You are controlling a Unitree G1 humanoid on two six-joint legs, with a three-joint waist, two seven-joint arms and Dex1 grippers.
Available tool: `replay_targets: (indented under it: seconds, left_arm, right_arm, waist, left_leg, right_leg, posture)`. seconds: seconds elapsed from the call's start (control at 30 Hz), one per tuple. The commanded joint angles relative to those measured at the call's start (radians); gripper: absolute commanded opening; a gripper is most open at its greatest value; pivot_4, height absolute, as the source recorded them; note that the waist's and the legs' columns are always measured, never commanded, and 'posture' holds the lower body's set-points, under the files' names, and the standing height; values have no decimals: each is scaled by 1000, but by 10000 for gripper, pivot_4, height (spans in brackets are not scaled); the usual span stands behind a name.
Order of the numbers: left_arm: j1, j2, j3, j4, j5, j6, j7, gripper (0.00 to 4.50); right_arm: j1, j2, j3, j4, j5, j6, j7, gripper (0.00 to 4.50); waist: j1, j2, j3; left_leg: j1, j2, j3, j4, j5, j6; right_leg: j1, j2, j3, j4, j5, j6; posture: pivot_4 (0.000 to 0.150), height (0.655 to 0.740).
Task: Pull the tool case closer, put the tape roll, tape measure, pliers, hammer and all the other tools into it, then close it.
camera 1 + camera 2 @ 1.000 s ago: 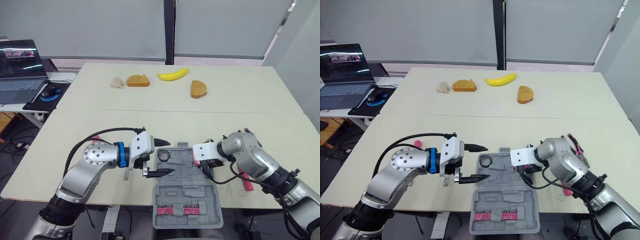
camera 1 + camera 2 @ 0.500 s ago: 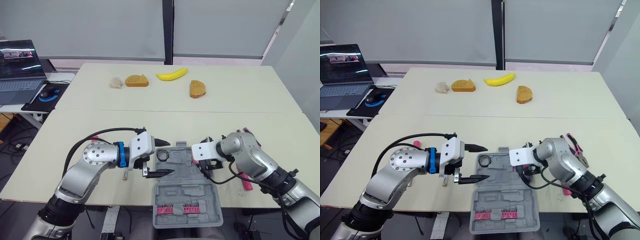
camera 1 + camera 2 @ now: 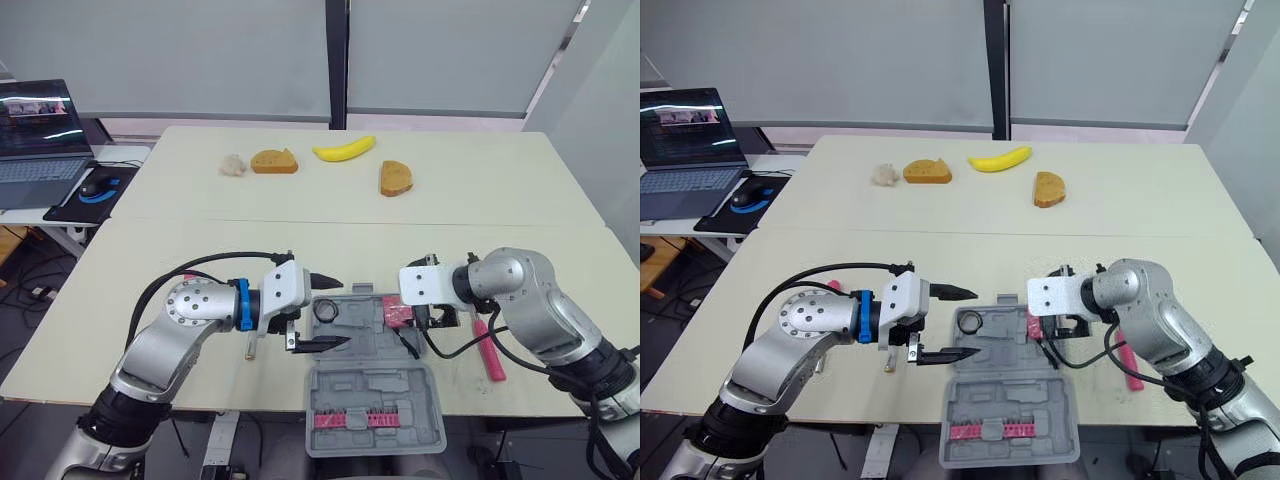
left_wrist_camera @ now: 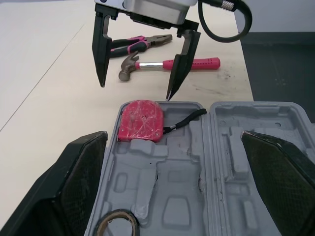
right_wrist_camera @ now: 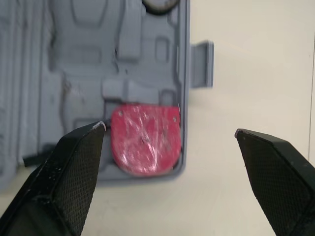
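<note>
The grey tool case (image 3: 372, 385) lies open at the table's near edge. In it are the tape roll (image 3: 326, 311) and the red tape measure (image 3: 397, 315), which sits in the far right corner. My right gripper (image 3: 428, 318) hangs open just above the tape measure, holding nothing. My left gripper (image 3: 338, 313) is open over the case's left edge, above the tape roll. The pink-handled hammer (image 4: 167, 64) and pliers (image 4: 140, 43) lie on the table beyond the case, to its right.
A small metal piece (image 3: 251, 347) lies on the table beside my left gripper, and a pink item (image 3: 833, 287) shows behind my left arm. Bread slices (image 3: 275, 161), a banana (image 3: 344, 149) and more bread (image 3: 396, 178) sit at the far side. A laptop (image 3: 37, 130) stands at the far left.
My right gripper has lifted and opened wider, leaving the tape measure lying in the case. The left arm has stayed put.
</note>
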Motion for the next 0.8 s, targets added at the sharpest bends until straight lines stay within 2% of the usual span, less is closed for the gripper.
replay_targets:
  seconds: [0.03,0.13,0.23,0.4,0.67,0.8]
  left_arm:
    - [-25,-21,13,0,-46,12,-1,45000]
    - [-31,-18,6,10,-40,4,-9,45000]
    - [-35,-19,1,18,-35,-3,-15,45000]
    - [-35,-17,-2,20,-31,-6,-18,45000]
    - [-42,-19,-11,44,-15,-29,-29,45000]
    - [-50,-24,-19,61,-5,-47,-31,45000]
  right_arm:
    - [124,48,-171,72,170,-190,-91,44660]
    - [171,53,-193,141,208,-312,-119,38286]
    - [185,84,-196,182,238,-332,-161,28386]
    - [209,95,-183,228,231,-387,-216,17457]
    - [253,96,-168,285,225,-467,-266,17457]
    - [246,124,-160,377,211,-522,-314,17457]
  waist:
    - [5,0,0]
    - [8,0,0]
    - [0,0,0]
    - [-3,0,0]
    - [-2,0,0]
    - [-2,0,0]
  left_leg:
    - [0,0,0,0,0,0]
    - [0,0,1,1,0,0]
    - [0,1,1,0,0,0]
    - [0,2,1,0,1,-2]
    - [0,2,1,0,1,-2]
    - [0,2,1,0,1,-2]
  right_leg:
    - [1,0,0,0,0,0]
    - [0,0,1,0,0,0]
    - [0,1,1,0,1,-1]
    - [0,3,1,1,1,-2]
    - [0,3,1,0,1,-2]
    - [0,3,1,0,1,-2]
  posture:
    - [1500,7400]
    - [1500,7400]
    - [1500,7400]
    - [1500,7400]
    - [1500,7400]
    - [1500,7400]
